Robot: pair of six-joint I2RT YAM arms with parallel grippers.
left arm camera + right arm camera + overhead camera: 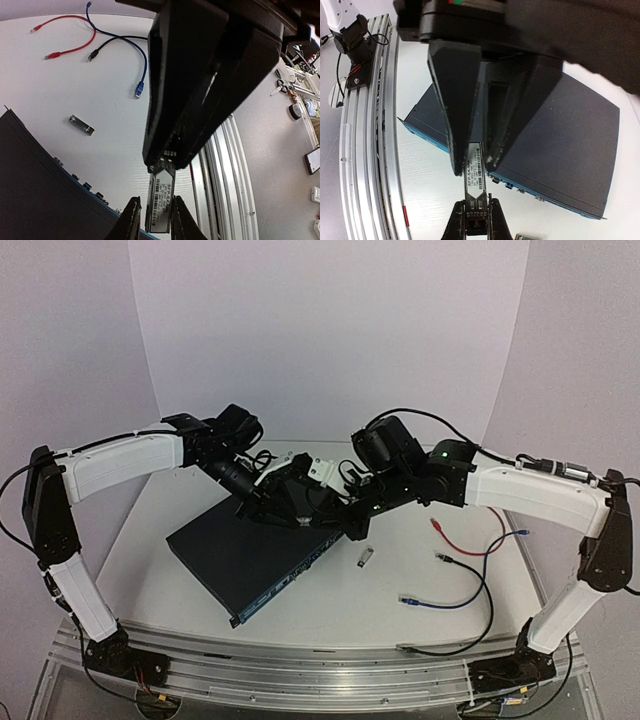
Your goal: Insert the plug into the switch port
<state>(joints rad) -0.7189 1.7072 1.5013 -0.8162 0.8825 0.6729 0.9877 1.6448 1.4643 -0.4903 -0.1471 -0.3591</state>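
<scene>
The light was even and soft from overhead — only faint shadows on the white table (pixel 430 590). Both wrist views bowed at the edges; my right gripper (pixel 474 169) loomed dark and slightly blurred, though the label on the plug (pixel 472 181) read clearly.

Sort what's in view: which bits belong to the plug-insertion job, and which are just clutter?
Job:
- plug, between left gripper and right gripper
- switch

Lying about:
- spare module on the table
- red cable
- blue cable
- black cable
</scene>
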